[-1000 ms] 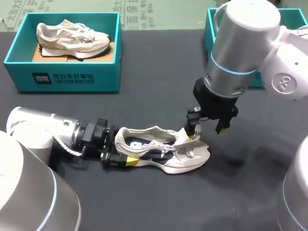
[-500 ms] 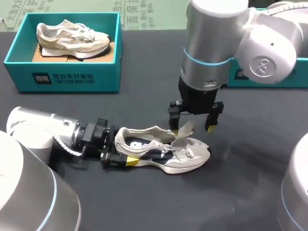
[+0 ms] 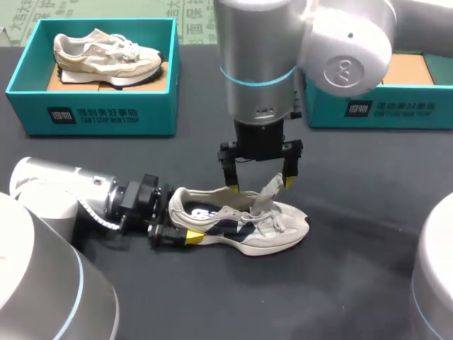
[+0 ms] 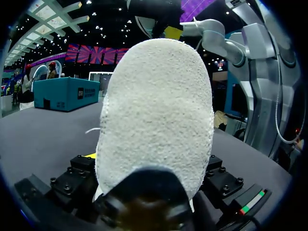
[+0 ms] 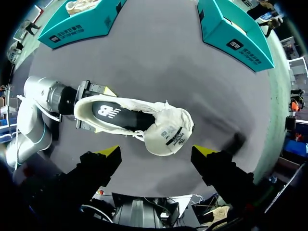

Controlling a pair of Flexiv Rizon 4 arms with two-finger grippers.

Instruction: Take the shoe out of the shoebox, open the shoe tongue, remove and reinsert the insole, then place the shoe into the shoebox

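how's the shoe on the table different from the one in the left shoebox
The table shoe lies on the dark table, its heel clamped in the left pincer; the boxed shoe sits untouched inside the teal shoebox. The table shoe's tongue stands raised, while the boxed shoe's looks flat. Both are pale sneakers, upright on their soles, toes toward the same side.

We see black print on the teal front of the left box (image 3: 92, 117): a small square sign with two lines beside it, one of characters and one of capitals. The right box (image 3: 396, 113) carries the same on its front. A white logo sits on the dark insole (image 5: 115, 115) of the shoe (image 3: 283, 227). The raised tongue (image 5: 168, 134) bears a label whose black lines are too small for us to read.
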